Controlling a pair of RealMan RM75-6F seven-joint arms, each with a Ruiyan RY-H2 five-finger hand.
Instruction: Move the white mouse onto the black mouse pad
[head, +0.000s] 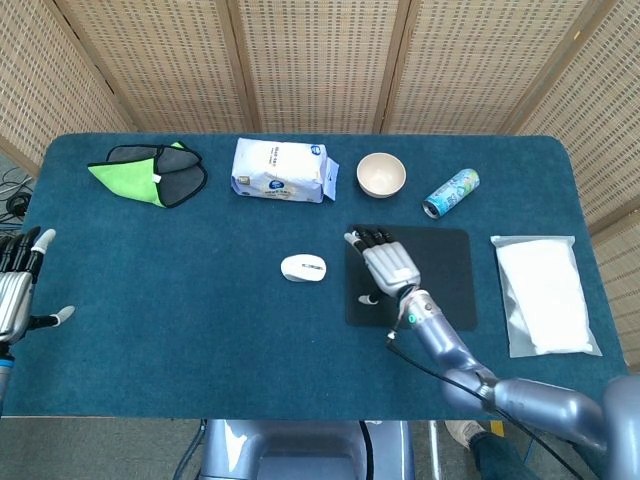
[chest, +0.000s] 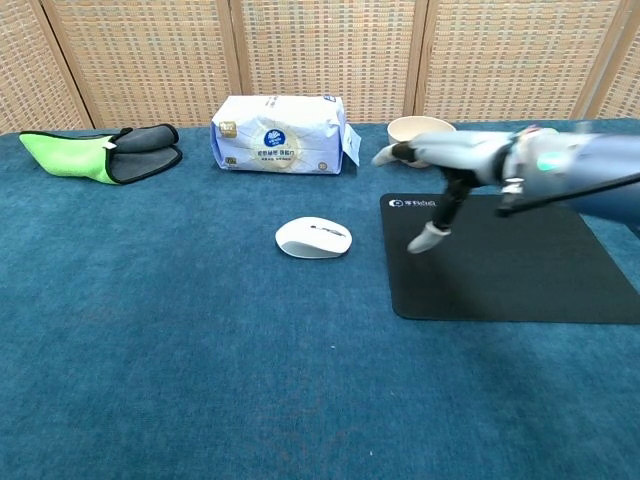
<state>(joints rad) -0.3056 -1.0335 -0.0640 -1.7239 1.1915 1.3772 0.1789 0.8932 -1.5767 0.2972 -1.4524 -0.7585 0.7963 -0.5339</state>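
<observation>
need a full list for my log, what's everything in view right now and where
mouse: 1, white, middle of the table, just left of the mouse pad, untouched
mouse pad: 1, black, right of centre
tissue pack: 1, white and blue, far side, left of the bowl
bowl: 1, cream, far side, centre
can: 1, light blue-green, lying on its side right of the bowl
cloth: 1, green and grey, far left corner
plastic bag: 1, white, right edge
table: 1, dark blue cover
left robot hand: silver, off the left edge, fingers apart, empty
right robot hand: silver, over the mouse pad's left part, fingers apart, empty
</observation>
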